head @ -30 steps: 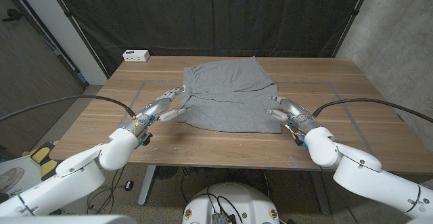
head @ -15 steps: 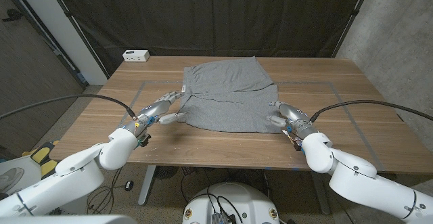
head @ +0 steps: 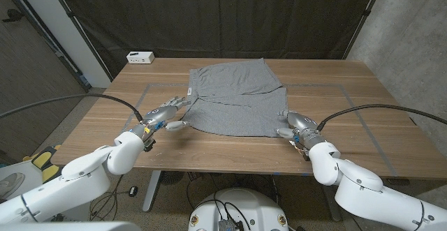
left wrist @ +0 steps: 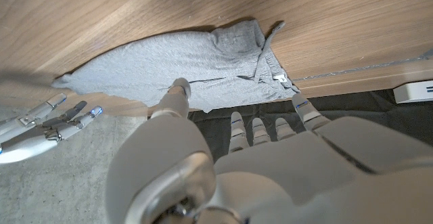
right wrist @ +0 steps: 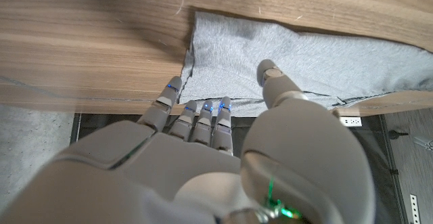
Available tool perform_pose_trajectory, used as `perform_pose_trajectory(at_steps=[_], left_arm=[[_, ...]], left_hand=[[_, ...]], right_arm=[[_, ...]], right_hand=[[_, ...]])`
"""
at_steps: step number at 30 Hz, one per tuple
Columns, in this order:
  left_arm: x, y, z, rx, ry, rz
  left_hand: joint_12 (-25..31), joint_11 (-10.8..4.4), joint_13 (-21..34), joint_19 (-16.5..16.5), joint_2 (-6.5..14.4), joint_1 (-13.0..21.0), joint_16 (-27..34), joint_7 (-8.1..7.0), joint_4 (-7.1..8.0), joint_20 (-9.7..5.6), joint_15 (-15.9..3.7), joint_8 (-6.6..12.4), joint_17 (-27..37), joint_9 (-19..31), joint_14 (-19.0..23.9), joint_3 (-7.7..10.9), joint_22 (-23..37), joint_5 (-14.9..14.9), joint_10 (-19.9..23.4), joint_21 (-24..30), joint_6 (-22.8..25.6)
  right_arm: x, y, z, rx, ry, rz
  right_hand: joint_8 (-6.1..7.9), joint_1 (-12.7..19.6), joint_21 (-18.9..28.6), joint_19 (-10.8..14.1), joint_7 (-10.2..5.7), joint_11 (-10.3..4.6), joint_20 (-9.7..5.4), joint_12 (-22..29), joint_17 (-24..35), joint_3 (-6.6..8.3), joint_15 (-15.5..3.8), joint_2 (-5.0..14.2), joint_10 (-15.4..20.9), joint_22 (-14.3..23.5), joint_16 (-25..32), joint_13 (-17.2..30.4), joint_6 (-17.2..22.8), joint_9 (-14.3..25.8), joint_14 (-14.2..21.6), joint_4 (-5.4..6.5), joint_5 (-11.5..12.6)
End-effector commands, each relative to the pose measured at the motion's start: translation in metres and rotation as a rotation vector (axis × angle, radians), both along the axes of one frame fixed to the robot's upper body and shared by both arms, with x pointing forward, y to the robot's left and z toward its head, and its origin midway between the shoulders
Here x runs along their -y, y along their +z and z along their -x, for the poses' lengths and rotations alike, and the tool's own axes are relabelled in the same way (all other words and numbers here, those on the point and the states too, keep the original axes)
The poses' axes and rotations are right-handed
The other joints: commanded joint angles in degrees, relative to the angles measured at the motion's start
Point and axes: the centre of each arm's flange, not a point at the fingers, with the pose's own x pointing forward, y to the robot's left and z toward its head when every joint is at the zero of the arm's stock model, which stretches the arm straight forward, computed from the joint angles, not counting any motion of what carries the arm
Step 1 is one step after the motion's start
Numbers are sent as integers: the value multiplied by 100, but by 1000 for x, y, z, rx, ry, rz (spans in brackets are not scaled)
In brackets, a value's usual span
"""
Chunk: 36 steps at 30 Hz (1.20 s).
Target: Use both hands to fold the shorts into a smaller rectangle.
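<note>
Approach step: left hand (head: 167, 112) and right hand (head: 293, 124), both released, flanking flat grey fabric shorts (head: 237, 98) on wooden bench (head: 363, 91); next, grasping near corners.

The right hand (right wrist: 223, 149) fills the lower half of the frame, its fingers (right wrist: 203, 116) spread and reaching toward the grey shorts (right wrist: 304, 61). The shorts lie across the upper right on the wooden table (right wrist: 81, 41), one corner near the frame's middle.

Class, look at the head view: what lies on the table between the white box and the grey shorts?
Nothing: the head view shows bare wooden table between the white box and the shorts.
</note>
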Motion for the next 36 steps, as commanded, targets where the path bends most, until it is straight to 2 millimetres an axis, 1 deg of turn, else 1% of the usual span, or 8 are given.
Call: perform_pose_trajectory(at_steps=[1, 2, 3, 8, 15, 24, 30, 36], left_arm=[[5, -1, -6, 21, 74, -108], [5, -1, -7, 25, 81, -118], [5, -2, -8, 27, 88, -127], [6, -5, -11, 40, 114, -159], [4, -9, -19, 28, 117, -159], [4, -12, -33, 26, 108, -159], [6, -13, -44, 10, 94, -163], [13, -12, -58, -35, 67, -165]], left_hand=[[48, -12, 24, 136, -10, 263, 15, 15, -3, 6, 61, 53, 2, 34, -171, 86, 4, 41, 112, -16, 169], [49, -111, 24, 173, -15, 371, 9, 8, -5, -12, 50, 47, 1, 34, -148, 107, 2, 41, 149, -22, 197], [50, -130, 24, 184, -18, 404, 12, 5, -5, -12, 53, 46, 1, 35, -130, 114, 2, 40, 160, -23, 209], [53, -132, 22, 304, -27, 630, 14, 31, -6, -27, 50, 45, -1, 37, -48, 155, 0, 41, 239, -17, 297], [47, -136, 21, 365, -55, 821, 1, -55, -4, -37, 9, 35, -4, 38, -8, 174, 1, 42, 288, -28, 355], [37, -182, 20, 470, -159, 1196, -19, -509, 28, -29, -43, 35, -8, 40, 77, 140, 8, 52, 413, -66, 585], [23, -156, 20, 518, -119, 1325, -26, -621, 66, 20, -22, 16, -9, 42, 105, 130, 15, 66, 439, -74, 661], [-32, -65, 21, 517, 55, 1432, -48, -705, 144, 104, 46, -64, -8, 51, 85, 124, 30, 109, 365, -95, 618]], right_arm=[[-2, -6, 4, -2, -42, 54], [-3, -6, 4, -8, -48, 69], [-3, -7, 4, -12, -53, 74], [-4, -8, 2, -26, -62, 94], [-6, -9, -1, -44, -68, 116], [-6, -11, -4, -69, -85, 127], [-7, -11, -7, -78, -92, 132], [-7, -11, -9, -81, -94, 140]], right_hand=[[38, 185, 34, 70, -26, -41, -26, -17, 21, 54, -57, -58, 31, 24, -17, 35, 77, 20, 53, 1, 58], [36, 249, 29, 73, -35, -53, -31, -21, 22, 61, -78, -77, 30, 25, -17, 35, 81, 20, 62, 3, 67], [38, 276, 28, 75, -41, -56, -37, -22, 22, 64, -81, -85, 31, 25, -18, 35, 91, 20, 63, 4, 71], [33, 451, 23, 99, -99, -95, -70, -31, 25, 87, -108, -128, 32, 26, -25, 36, 107, 21, 64, 6, 96], [43, 695, 10, 110, -163, -142, -91, -40, 29, 113, -135, -172, 36, 29, -31, 37, 181, 23, 65, 19, 125], [32, 916, 11, 149, -209, -168, -135, -46, 33, 140, -167, -170, 45, 31, -35, 38, 212, 25, 57, 38, 147], [29, 1035, 6, 153, -245, -197, -156, -49, 37, 154, -183, -146, 47, 33, -34, 38, 239, 26, 54, 52, 155], [23, 1150, 4, 164, -280, -226, -179, -44, 41, 168, -204, -113, 65, 35, -31, 39, 262, 28, 53, 63, 160]])
